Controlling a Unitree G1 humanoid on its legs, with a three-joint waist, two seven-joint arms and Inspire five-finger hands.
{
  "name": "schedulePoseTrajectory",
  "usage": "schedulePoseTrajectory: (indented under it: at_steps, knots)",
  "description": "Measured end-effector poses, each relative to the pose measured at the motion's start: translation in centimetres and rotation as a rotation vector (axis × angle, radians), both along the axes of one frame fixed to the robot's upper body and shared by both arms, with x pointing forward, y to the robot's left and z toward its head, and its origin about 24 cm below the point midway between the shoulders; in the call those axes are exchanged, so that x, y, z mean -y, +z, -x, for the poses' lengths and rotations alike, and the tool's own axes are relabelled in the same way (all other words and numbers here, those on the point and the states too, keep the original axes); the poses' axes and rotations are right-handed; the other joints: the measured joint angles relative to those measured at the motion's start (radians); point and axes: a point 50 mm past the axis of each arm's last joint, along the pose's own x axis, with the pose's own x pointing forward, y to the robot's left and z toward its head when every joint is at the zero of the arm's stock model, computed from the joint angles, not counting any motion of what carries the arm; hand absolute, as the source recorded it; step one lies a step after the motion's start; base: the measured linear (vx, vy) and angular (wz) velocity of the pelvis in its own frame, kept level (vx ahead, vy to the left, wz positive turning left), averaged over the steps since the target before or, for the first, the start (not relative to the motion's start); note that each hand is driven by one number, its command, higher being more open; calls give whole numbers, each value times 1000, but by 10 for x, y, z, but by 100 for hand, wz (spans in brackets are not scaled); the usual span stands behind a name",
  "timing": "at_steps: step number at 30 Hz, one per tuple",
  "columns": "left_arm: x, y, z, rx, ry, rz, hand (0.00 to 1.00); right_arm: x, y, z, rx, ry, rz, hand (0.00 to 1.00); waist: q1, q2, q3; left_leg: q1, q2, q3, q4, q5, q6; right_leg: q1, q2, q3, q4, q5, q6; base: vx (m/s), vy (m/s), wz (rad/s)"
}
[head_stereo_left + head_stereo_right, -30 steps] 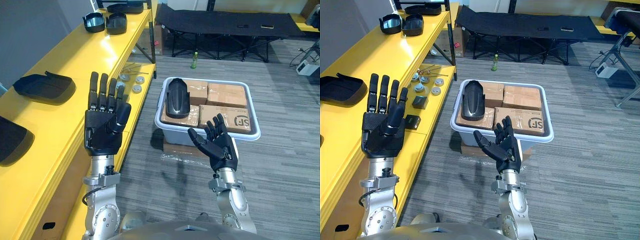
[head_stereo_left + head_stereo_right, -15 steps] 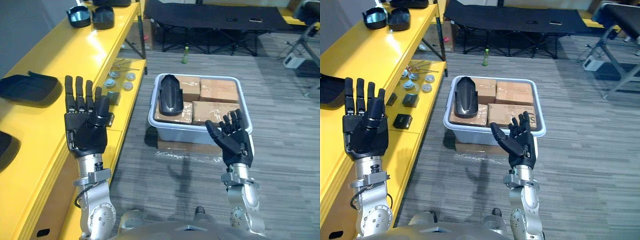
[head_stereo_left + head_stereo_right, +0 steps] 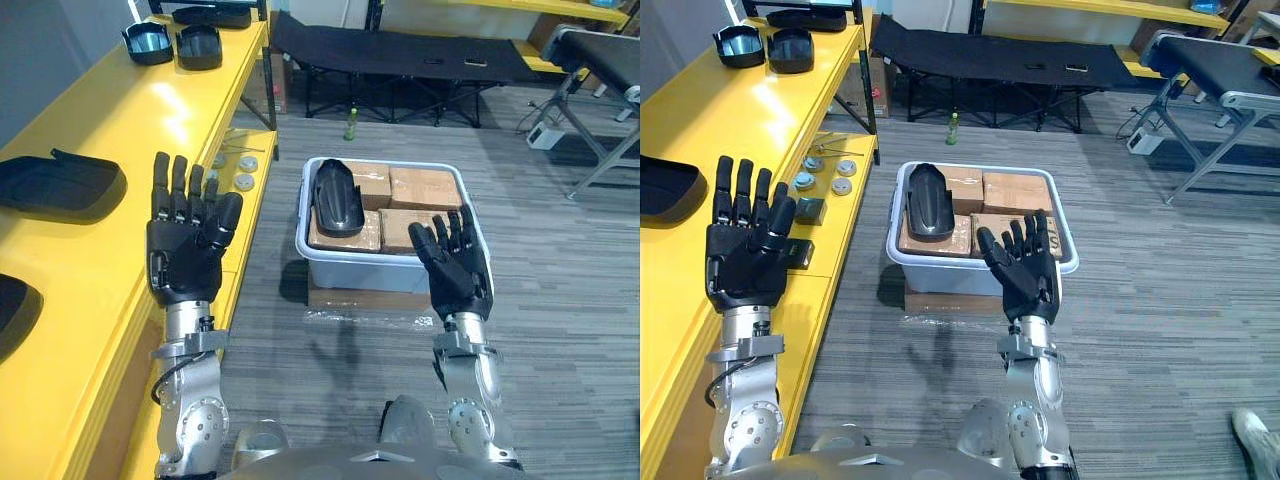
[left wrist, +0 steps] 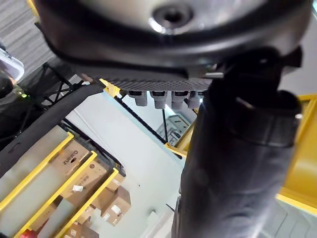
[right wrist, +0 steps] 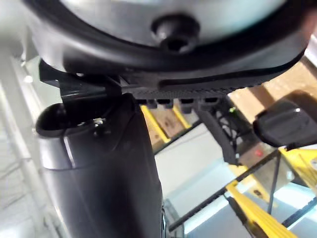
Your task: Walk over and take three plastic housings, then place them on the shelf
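Both empty, fingers straight: my left hand (image 3: 185, 258) and right hand (image 3: 456, 275) raised before the bin (image 3: 360, 273) at twelve o'clock, where a plastic housing (image 3: 336, 198) lies on cartons (image 3: 425, 188). Reaching from too far could knock it aside.

Both arms are raised, forearms upright. The left hand (image 3: 186, 258) shows its palm, fingers straight and spread; the right hand (image 3: 1025, 276) likewise, fingers extended, holding nothing.

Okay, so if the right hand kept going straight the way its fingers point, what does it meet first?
Likely the cardboard boxes in the grey bin: the open right hand points toward them. Depth is unclear, though; it may be raised and pass above them.
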Motion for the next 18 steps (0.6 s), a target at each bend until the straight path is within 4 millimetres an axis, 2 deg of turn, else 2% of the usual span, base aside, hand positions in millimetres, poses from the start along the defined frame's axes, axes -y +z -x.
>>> schedulePoseTrajectory:
  at_steps: [1, 3, 5, 6, 7, 8, 9, 11, 12, 13, 14, 15, 16, 17, 18]
  knots:
    - [1, 2, -3, 27, -36, 23, 100, 4, 9, -6, 38, 9, 51, 100, 0, 3, 2, -14, 5, -7, 26, -17, -5, -4, 25, 24, -101, 3, 4, 49, -48, 13]
    - [5, 0, -9, 37, -88, 60, 100, 12, 18, -13, 77, 6, 90, 100, 0, 16, 10, -19, 18, -27, 70, -47, -17, -3, 48, 65, -198, 17, 16, 92, -132, 30]
    - [13, -8, -12, 20, -181, 93, 100, 23, 25, -15, 103, -19, 123, 100, -6, 16, 12, -28, 38, -103, 151, -114, -67, 0, 82, 158, -271, 22, 22, 135, -264, 77]
    - [15, -10, -11, 11, -205, 83, 100, 25, 25, -14, 103, -27, 123, 100, -13, 4, 10, -32, 40, -132, 175, -133, -85, 5, 91, 187, -260, 24, 33, 165, -377, 127]
    - [24, -16, -10, -12, -259, 83, 100, 30, 26, -12, 102, -40, 136, 100, -35, 15, 13, -46, 67, -213, 217, -166, -120, 4, 134, 213, -151, 33, 111, 188, -402, 127]
    - [35, -23, -8, -37, -319, 105, 100, 37, 28, -6, 104, -63, 150, 100, -30, 49, 12, -38, 101, -263, 206, -174, -138, -10, 158, 168, -55, -45, 90, 206, -388, 117]
    - [40, -25, -6, -42, -344, 114, 100, 37, 30, -5, 112, -65, 153, 100, -27, 58, 12, -32, 111, -287, 187, -171, -148, -15, 163, 146, -23, -74, 80, 241, -336, 80]
    - [57, -28, -5, -71, -423, 128, 100, 37, 40, -7, 124, -56, 166, 100, -30, 82, 0, -2, 147, -370, 76, -109, -196, -21, 177, 59, 47, -139, 44, 298, -373, 71]
    - [62, -28, -7, -82, -446, 146, 100, 37, 43, -9, 123, -48, 178, 100, -30, 83, -2, 7, 162, -380, 37, -65, -191, -20, 186, 37, 65, -152, 25, 260, -340, 50]
    - [63, -29, -8, -92, -450, 161, 100, 37, 43, -10, 122, -45, 181, 100, -30, 83, -2, 5, 166, -381, 26, -40, -184, -19, 188, 29, 66, -153, 22, 211, -328, 45]
    - [63, -31, -10, -111, -448, 197, 100, 36, 42, -10, 111, -39, 180, 100, -30, 81, -3, -5, 171, -380, 11, 10, -157, -5, 187, 6, 49, -156, 15, 168, -306, 43]
    - [63, -33, -11, -120, -447, 207, 100, 36, 40, -9, 101, -39, 181, 100, -33, 82, -5, -15, 172, -374, 9, 34, -143, 8, 185, -8, 32, -156, 14, 158, -300, 69]
    - [63, -38, -12, -142, -442, 207, 100, 38, 35, -6, 70, -55, 186, 100, -36, 83, -5, -31, 176, -334, -2, 86, -108, 43, 175, -50, -17, -151, 3, 131, -225, 68]
    - [64, -40, -12, -155, -440, 208, 100, 40, 32, -3, 48, -67, 197, 100, -37, 83, -5, -34, 180, -296, -12, 117, -97, 66, 171, -72, -44, -147, -3, 162, -241, 124]
    - [65, -45, -12, -181, -442, 206, 100, 46, 22, 5, -19, -108, 206, 100, -54, 82, -5, -46, 189, -188, -36, 175, -80, 133, 154, -146, -108, -142, -10, 152, -208, 125]
